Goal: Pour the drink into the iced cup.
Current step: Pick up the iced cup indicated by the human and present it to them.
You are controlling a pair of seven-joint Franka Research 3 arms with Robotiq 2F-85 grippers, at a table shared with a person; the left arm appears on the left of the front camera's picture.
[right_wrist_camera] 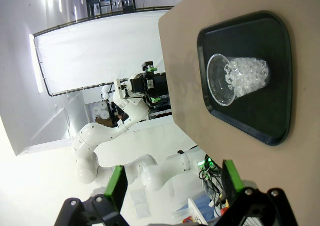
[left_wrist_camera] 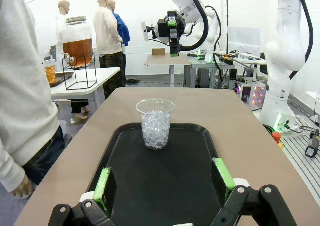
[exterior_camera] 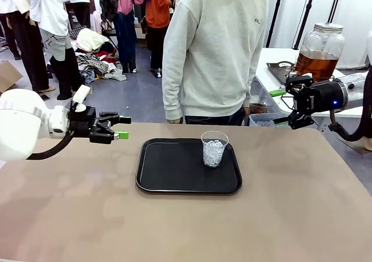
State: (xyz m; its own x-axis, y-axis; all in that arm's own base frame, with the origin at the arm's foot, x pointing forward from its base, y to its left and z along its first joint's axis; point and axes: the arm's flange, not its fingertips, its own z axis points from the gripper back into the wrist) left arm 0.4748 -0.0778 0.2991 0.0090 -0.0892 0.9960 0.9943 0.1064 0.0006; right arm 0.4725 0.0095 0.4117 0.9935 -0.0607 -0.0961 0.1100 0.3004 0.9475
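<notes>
Your tan table (exterior_camera: 302, 204) carries a black plastic tray (exterior_camera: 163, 169); the amber drink (exterior_camera: 317, 65) sits in a rounded clear glass jar (exterior_camera: 323, 39) on a white side table (exterior_camera: 272, 56) behind the right gripper (exterior_camera: 280, 107); its jaws and the left gripper's (exterior_camera: 124, 128) stand spread, empty; the clear iced cup (exterior_camera: 214, 149) stands on the tray.

Left gripper (exterior_camera: 123, 128) and right gripper (exterior_camera: 280, 107) hover open, the right one higher.

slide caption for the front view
Clear plastic cup of ice on a black rectangular tray between the open left pincer and right pincer; amber drink in a glass jar behind.
</notes>
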